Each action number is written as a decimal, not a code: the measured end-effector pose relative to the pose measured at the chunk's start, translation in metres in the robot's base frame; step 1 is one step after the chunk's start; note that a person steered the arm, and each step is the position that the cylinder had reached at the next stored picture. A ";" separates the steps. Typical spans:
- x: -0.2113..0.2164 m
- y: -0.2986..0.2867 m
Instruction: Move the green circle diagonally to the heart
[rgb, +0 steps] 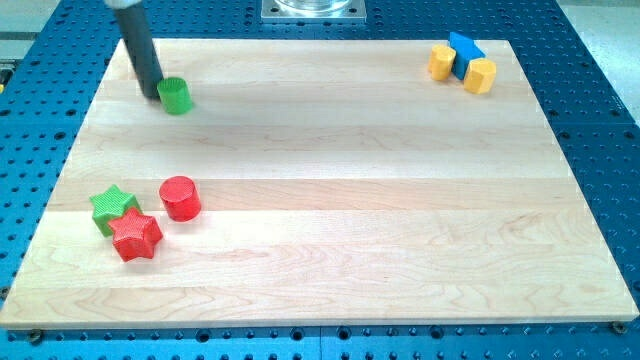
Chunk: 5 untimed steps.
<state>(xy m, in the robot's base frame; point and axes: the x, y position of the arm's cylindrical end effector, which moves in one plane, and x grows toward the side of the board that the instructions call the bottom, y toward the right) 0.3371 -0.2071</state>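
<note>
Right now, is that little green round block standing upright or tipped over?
Upright. The green circle shows its flat round top facing up, resting on the wooden board. My tip sits right at its left side.

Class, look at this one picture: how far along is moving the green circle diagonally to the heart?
Done: my tip has reached the green circle, sitting at its left side near the board's top left.
In hand: the push looks just about to start.
Left: nearly everything. The yellow heart sits far off at the view's top right, beside the blue block.
</note>
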 end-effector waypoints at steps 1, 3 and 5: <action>0.050 0.017; 0.019 -0.009; -0.001 0.031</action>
<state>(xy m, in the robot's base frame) 0.3356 -0.1762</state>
